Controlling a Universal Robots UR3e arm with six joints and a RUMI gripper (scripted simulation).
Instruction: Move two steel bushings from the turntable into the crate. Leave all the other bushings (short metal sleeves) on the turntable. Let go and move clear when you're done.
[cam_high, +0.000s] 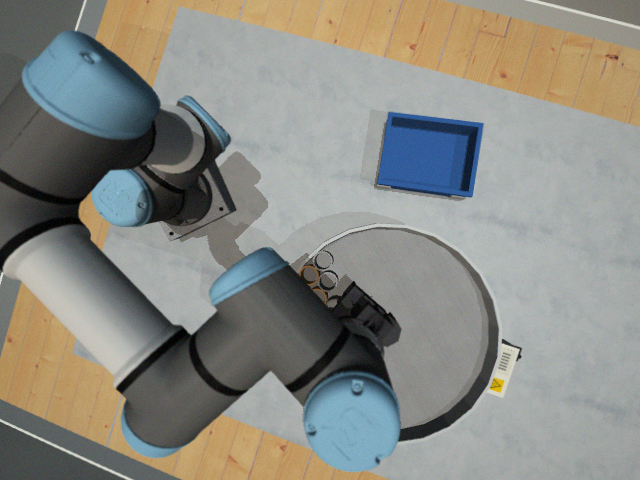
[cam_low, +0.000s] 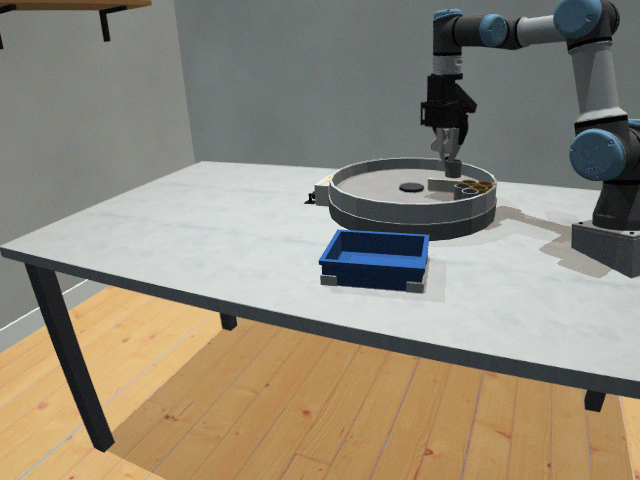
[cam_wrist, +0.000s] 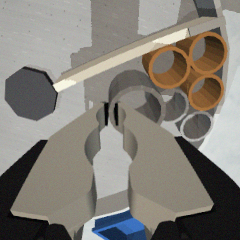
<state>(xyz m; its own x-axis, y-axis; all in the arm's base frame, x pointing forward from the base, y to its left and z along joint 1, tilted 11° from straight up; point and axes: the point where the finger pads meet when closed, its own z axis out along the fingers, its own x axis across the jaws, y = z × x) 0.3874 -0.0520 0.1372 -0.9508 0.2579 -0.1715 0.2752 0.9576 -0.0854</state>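
My gripper (cam_low: 448, 158) (cam_wrist: 111, 104) is shut on the wall of one grey steel bushing (cam_low: 453, 169) (cam_wrist: 125, 82), which hangs upright above the turntable (cam_high: 439, 310) (cam_low: 408, 212) (cam_wrist: 50, 45). In the top view the arm hides the fingertips. Two more steel bushings stand on the turntable near its rim, one (cam_high: 324, 251) (cam_wrist: 200, 131) at the edge and the other beside it. Three copper-coloured bushings (cam_high: 310, 266) (cam_low: 485, 184) (cam_wrist: 218, 50) stand packed against them. The blue crate (cam_high: 423, 155) (cam_low: 374, 259) (cam_wrist: 122, 226) is empty.
A straight divider wall (cam_low: 439, 183) (cam_wrist: 125, 54) runs beside the bushings, from the rim towards a dark round hub (cam_low: 411, 187) (cam_wrist: 31, 93). The turntable has a raised rim. A small labelled box (cam_high: 502, 369) (cam_low: 322, 192) sits at its outer side.
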